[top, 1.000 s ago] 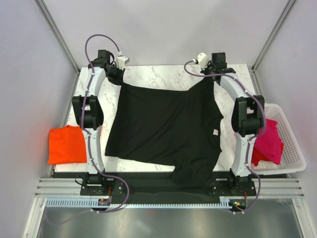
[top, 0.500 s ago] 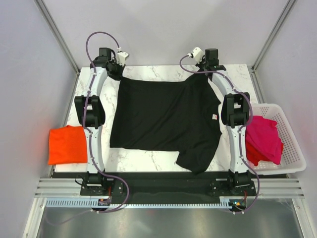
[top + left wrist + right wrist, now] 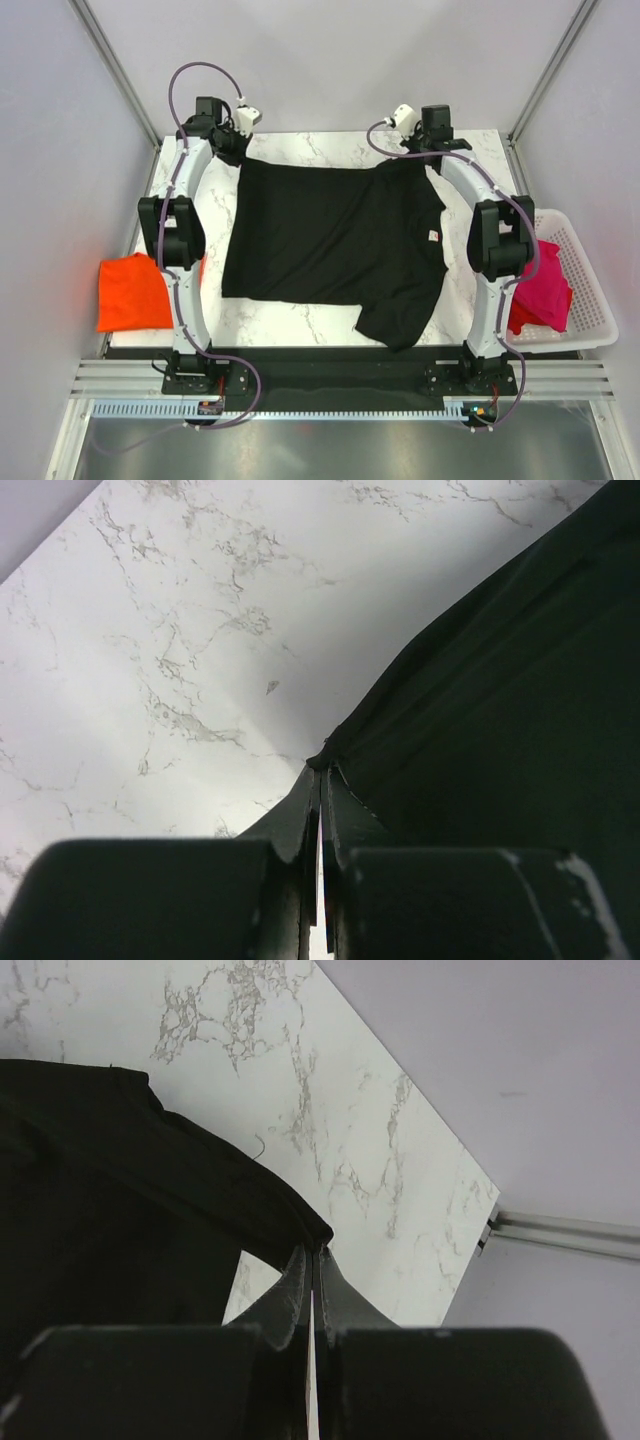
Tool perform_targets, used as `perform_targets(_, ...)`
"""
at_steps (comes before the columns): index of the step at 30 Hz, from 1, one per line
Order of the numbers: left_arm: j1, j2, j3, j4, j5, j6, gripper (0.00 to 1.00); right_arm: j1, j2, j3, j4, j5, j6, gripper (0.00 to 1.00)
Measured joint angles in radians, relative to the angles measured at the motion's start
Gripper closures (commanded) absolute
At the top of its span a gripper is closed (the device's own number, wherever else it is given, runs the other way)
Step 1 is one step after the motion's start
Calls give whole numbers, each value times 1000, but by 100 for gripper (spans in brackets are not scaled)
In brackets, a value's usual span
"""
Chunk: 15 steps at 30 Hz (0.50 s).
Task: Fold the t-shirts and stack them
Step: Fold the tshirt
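The black t-shirt (image 3: pixel 335 240) lies spread on the marble table (image 3: pixel 320 150), its white neck label (image 3: pixel 436 237) at the right. My left gripper (image 3: pixel 238 150) is shut on its far left corner; the pinched cloth shows in the left wrist view (image 3: pixel 322 765). My right gripper (image 3: pixel 425 152) is shut on its far right corner, seen in the right wrist view (image 3: pixel 318 1242). The orange t-shirt (image 3: pixel 133 292) lies folded at the table's left edge. The magenta-pink t-shirt (image 3: pixel 538 290) lies bunched in the basket.
A white slatted plastic basket (image 3: pixel 590 300) stands off the table's right edge. Grey walls and metal posts close in the back and sides. The arm bases (image 3: pixel 195 370) sit at the near edge on a black rail.
Both grippers have drawn the shirt's far edge back toward the far side of the table. The shirt's near edge has slid off the front edge onto the table, and the cloth lies flatter.
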Motion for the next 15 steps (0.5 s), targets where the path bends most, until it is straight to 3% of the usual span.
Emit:
perform_targets(6, 3, -43, -24, 8, 0, 16, 98, 2, -127, -113, 10, 0, 16, 100)
perform_targets(15, 16, -50, -67, 11, 1, 35, 98, 2, -183, -267, -9, 0, 26, 100)
